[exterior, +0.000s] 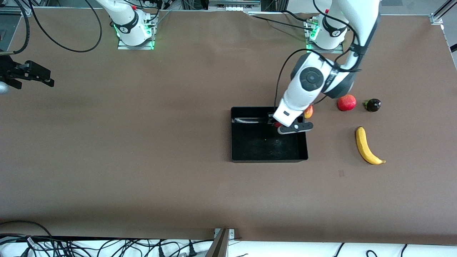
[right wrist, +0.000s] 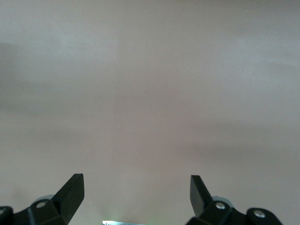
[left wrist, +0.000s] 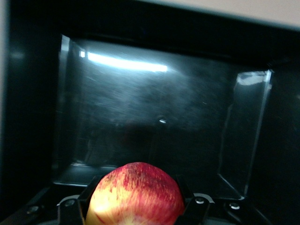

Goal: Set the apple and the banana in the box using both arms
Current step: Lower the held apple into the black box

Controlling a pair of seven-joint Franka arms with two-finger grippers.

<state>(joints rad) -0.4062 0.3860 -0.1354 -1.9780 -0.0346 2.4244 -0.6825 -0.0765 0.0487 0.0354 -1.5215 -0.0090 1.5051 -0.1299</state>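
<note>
1. At centre right of the front view, the left gripper (exterior: 276, 125) hangs over the box (exterior: 250, 151), at the corner nearest the left arm's base. Its fingers are clamped on the apple (left wrist: 136, 194), which fills the bottom centre of the left wrist view, red streaked with yellow.
2. In that wrist view the glossy black floor of the box (left wrist: 154, 117) lies below the held apple, a strip of light reflected along one wall.
3. The banana (exterior: 367, 146) lies on the brown table (exterior: 142, 160) at the right of the front view, well apart from the box and lower in the frame than the other fruit.
4. A red-yellow fruit (exterior: 309, 111) peeks out beside the left arm's wrist, just outside the box. A round red fruit (exterior: 346, 102) and a small dark fruit (exterior: 372, 105) sit side by side above the banana.
5. The right gripper (exterior: 30, 75) waits at the upper left edge of the front view. In its wrist view, the right gripper (right wrist: 136, 187) is spread wide over bare table.
</note>
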